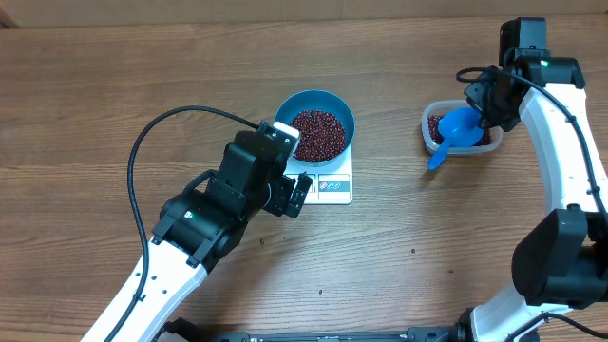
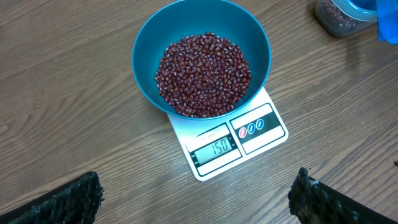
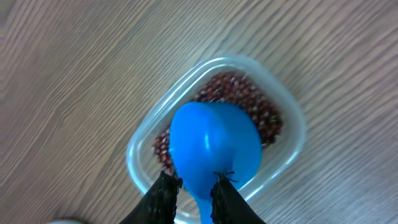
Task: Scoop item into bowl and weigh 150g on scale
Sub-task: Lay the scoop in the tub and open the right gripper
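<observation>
Overhead shows the blue bowl [image 1: 344, 109], holding a heap of red-brown beans [image 1: 316, 133], sitting on the white scale [image 1: 334, 186] mid-table; in the left wrist view the scale's display reads 150. The left gripper [image 2: 196, 186] hangs just beside the scale's display edge, jaws spread wide with nothing between them. Well apart from the scale, the right gripper [image 3: 196, 186] hovers above the blue scoop [image 3: 214, 143], whose cup sits over more beans in the clear tub [image 3: 297, 118].
</observation>
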